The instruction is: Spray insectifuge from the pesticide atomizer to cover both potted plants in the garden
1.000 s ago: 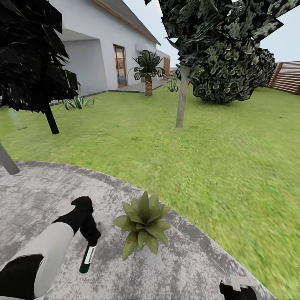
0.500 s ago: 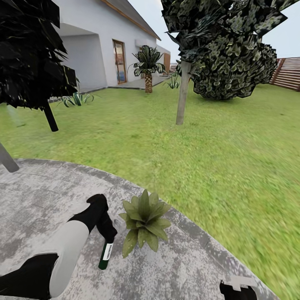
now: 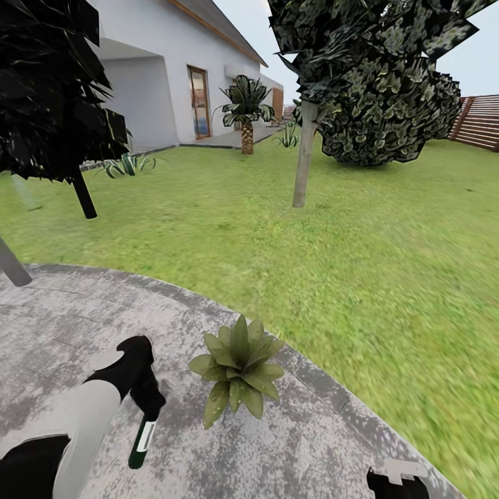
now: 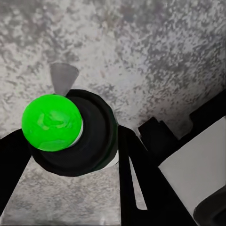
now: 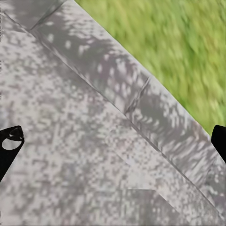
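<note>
One potted plant [image 3: 238, 372] sits beside the left gripper [image 3: 147, 410], clamped around the pesticide atomizer [image 3: 141, 443], seemingly angled for spraying.

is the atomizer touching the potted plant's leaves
Apart. The head view shows bare paving between the atomizer, held in the left pincer, and the potted plant.

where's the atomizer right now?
Head view, lower left: the pesticide atomizer hangs nozzle-up in the left gripper over the grey paving, just left of the potted plant.
</note>
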Robot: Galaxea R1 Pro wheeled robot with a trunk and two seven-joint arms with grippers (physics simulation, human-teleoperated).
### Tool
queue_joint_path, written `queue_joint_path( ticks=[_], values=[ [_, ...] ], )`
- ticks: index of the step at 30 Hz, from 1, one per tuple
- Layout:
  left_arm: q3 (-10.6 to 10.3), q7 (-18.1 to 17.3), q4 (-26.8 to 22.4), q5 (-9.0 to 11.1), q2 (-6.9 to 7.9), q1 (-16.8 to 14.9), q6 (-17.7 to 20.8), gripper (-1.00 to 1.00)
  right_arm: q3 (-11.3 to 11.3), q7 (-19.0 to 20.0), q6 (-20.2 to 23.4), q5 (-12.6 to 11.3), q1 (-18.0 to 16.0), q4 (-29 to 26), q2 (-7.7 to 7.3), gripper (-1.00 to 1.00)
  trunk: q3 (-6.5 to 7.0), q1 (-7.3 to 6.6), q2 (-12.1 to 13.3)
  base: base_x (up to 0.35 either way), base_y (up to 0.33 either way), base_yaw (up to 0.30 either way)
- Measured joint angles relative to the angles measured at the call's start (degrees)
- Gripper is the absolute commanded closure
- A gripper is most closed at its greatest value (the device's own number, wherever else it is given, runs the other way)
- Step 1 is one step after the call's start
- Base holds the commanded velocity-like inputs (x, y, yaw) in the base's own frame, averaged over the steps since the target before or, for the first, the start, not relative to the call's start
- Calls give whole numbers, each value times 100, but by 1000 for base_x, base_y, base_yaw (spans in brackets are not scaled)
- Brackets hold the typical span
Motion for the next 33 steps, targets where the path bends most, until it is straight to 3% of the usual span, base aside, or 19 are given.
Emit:
queue_joint_path(
  ticks=[5,8,13,28,33],
  values=[
    [17,46,-7,-3,59,244,-4,100,0,-17,0,-12,2,-28,21,-100,0,0,0,0,0,0],
    [58,298,-22,55,37,414,8,100,-1,-18,0,-14,1,-34,23,-100,0,0,0,0,0,0],
    [65,285,-30,73,-5,392,14,100,0,-21,-1,-14,-1,-30,36,-100,0,-1,0,76,-127,96],
    [66,305,-38,101,-15,377,20,100,0,-22,-1,-14,0,-29,50,-100,0,0,0,28,-264,271],
    [104,296,-323,100,-17,391,20,100,0,-25,2,-14,-2,-31,58,-100,-6,0,0,0,-272,260]
  ],
)
